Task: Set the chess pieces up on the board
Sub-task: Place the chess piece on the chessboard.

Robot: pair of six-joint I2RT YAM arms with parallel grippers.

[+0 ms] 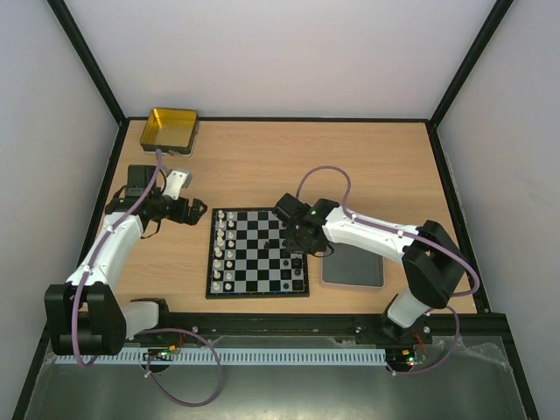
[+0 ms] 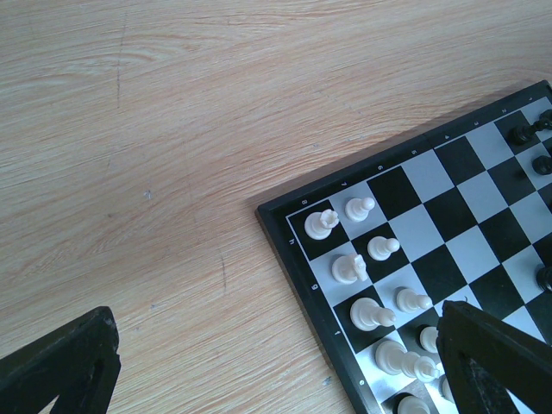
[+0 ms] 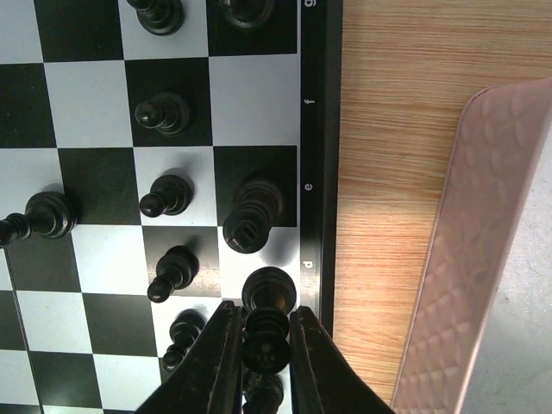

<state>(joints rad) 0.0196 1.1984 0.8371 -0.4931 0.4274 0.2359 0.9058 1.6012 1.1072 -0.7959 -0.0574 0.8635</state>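
Two arms flank the board (image 1: 256, 254), which lies flat in the middle of the wooden table (image 1: 289, 166). The right gripper (image 3: 263, 321) has reached in over the board's right edge and its fingers are pinched almost together around a black piece (image 3: 266, 345). The piece is upright between them at the bottom centre of the wrist view, its foot over the light square next to the rim, by the letter d. I cannot tell whether the foot is touching the square or sits a little above it.

Other black pieces (image 3: 168, 112) stand on the squares above and to the left of the gripper. A rook-like one is just above the fingertips on the neighbouring rim square.

The grey tray (image 3: 483, 259) lies off the board, to the right in this view.

The left gripper (image 2: 276, 371) hangs over bare wood beside the board's left edge. Its fingers are spread as wide as they go and hold nothing. The white pieces (image 2: 379, 248) stand in two rows along that edge, close to its right finger but not touching it.
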